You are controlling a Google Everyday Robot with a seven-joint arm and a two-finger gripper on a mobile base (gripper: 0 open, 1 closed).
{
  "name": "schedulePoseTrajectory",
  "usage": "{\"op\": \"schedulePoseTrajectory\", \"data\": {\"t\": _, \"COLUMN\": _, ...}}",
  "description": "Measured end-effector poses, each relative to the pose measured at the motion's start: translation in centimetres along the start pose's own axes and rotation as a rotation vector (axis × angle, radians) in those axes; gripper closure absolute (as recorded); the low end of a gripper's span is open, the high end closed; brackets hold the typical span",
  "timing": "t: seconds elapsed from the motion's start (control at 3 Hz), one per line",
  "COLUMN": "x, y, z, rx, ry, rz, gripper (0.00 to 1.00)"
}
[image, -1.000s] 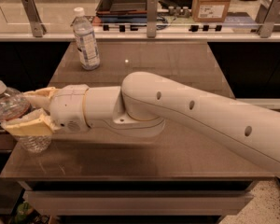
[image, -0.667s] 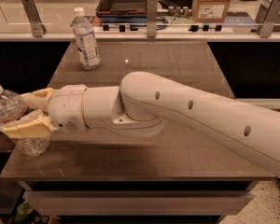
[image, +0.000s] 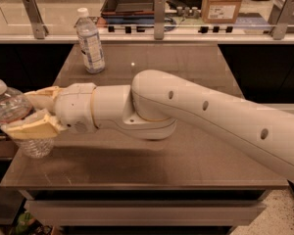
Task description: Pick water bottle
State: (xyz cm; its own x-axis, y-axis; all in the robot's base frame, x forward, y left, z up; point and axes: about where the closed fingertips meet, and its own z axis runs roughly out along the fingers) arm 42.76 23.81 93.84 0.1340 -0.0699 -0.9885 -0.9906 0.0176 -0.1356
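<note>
Office or lab workspace, I'd say: brown table (image: 196,67), counter (image: 63,37) behind with metal posts (image: 159,16), dark tray (image: 130,1), cardboard box (image: 223,4). My gripper (image: 20,112) is at the table's left edge, clamped round the water bottle (image: 5,104).

I have the gripper (image: 18,112) out at the far left of my view. Its two tan fingers (image: 32,127) are clamped on the water bottle (image: 6,105), one finger on the far side and one on the near side. Directly behind the gripper sits the white cylindrical wrist (image: 76,114), roughly level and pointing left. Behind that the arm (image: 215,119) swells into a rounded joint, then runs as one thick white link off to the right and slightly down, passing out of my view.
</note>
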Motion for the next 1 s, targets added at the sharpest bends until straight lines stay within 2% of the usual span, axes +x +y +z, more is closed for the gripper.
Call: {"op": "schedulePoseTrajectory", "data": {"t": 1.0, "x": -5.3, "y": -4.3, "z": -4.5, "rx": 0.036, "ry": -0.012, "rz": -0.085, "gripper": 1.00}}
